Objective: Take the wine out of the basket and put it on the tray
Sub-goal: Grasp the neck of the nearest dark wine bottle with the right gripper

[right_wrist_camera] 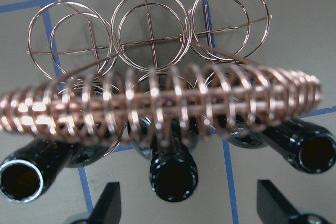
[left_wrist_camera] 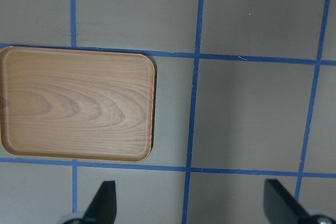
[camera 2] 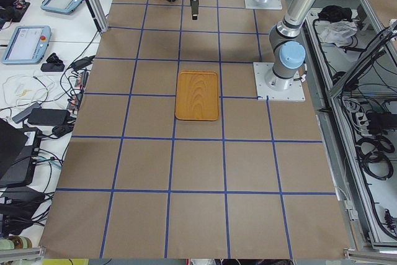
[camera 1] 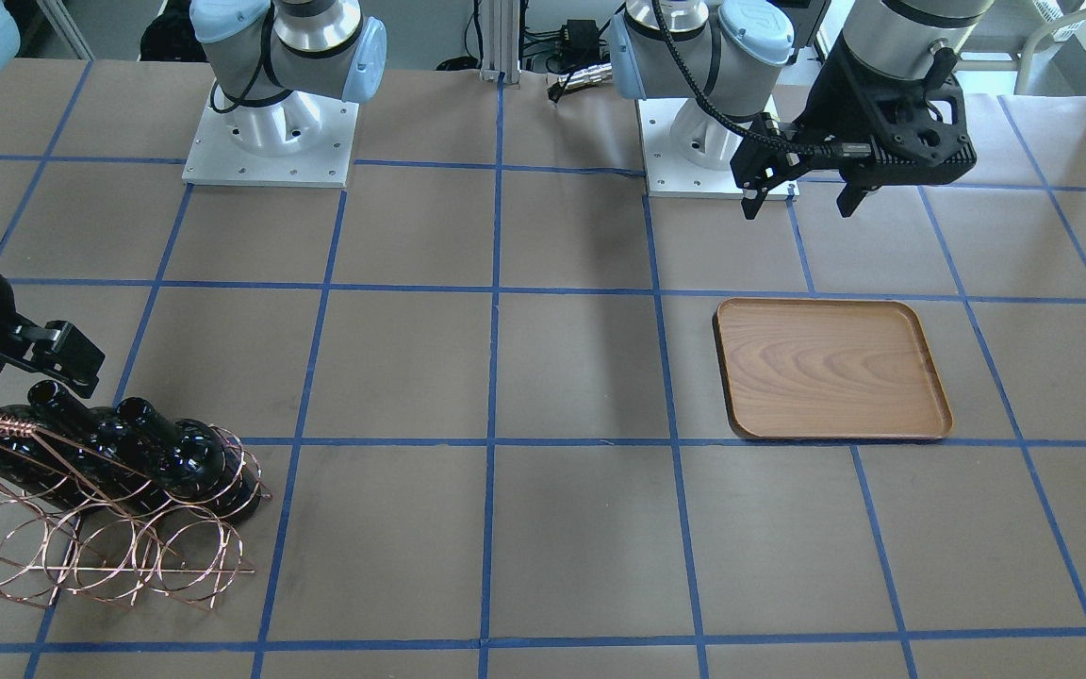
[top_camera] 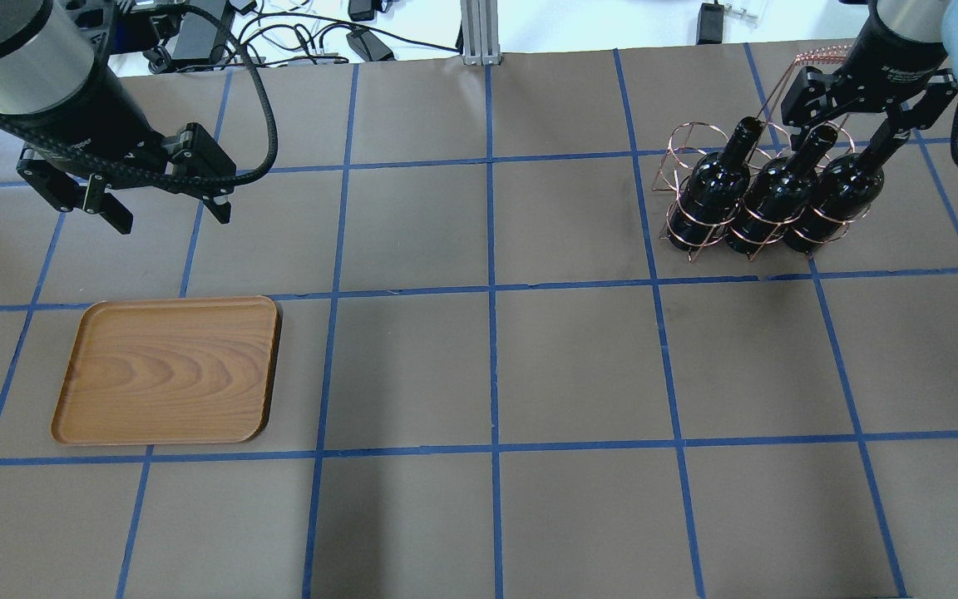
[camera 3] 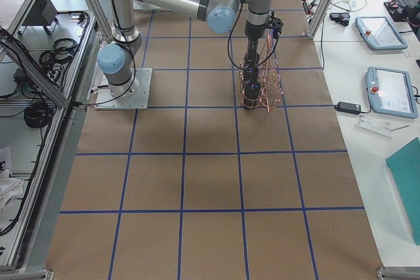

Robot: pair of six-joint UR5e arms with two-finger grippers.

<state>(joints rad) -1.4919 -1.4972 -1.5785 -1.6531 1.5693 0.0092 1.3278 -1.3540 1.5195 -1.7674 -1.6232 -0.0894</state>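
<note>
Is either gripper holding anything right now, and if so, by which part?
Nothing is held. The right gripper is open, fingers apart on either side of the mouth of the middle wine bottle. The left gripper hangs open above the table.

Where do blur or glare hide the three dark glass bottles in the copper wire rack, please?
Right wrist view: the coiled copper wire handle lies blurred across the glossy near-black glass bottles, whose mouths are sharp. Overhead view: crisp, white highlights on their shoulders. Front-facing view: glare spots, bodies merging into one dark mass. Exterior right view: too small to separate.
</note>
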